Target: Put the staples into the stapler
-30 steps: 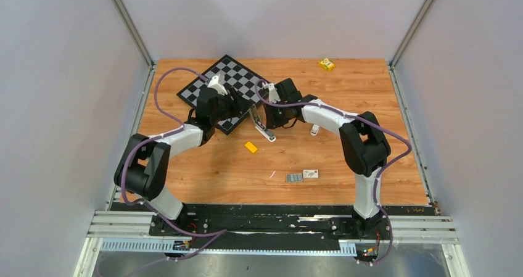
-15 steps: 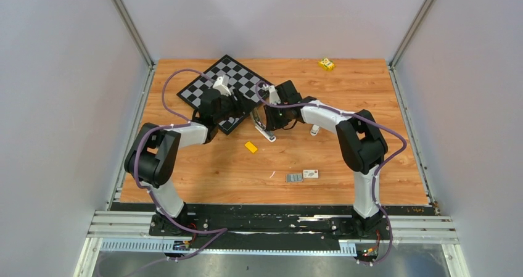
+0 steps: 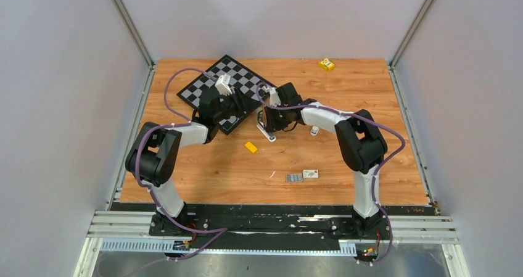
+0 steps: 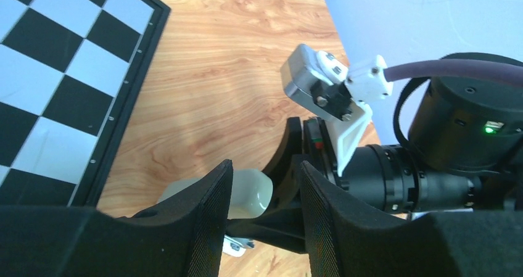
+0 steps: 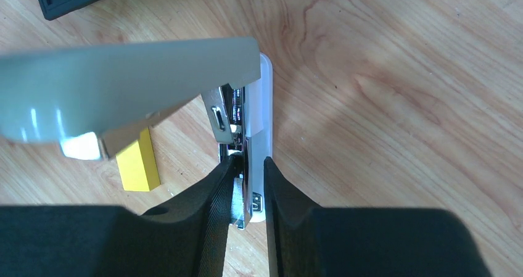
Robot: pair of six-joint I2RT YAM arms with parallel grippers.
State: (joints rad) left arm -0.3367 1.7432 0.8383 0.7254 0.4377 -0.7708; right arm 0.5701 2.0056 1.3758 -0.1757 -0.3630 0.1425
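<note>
The stapler lies mid-table between both arms, with its grey-olive top swung up off the shiny inner tray. My right gripper is shut on the tray and white base from the rear. My left gripper faces it from the left with its jaws apart. The rounded end of the top sits against the left finger, with a gap to the other finger. The staples lie as a grey strip on the wood nearer the arm bases, beside a small white box.
A yellow block lies just in front of the stapler. The chessboard sits at the back left under my left arm. A small yellow object is at the far edge, and a small white piece lies right of my right gripper.
My left arm has reached further right, bringing its gripper up to the stapler's raised top. The right gripper has held the stapler almost still.
</note>
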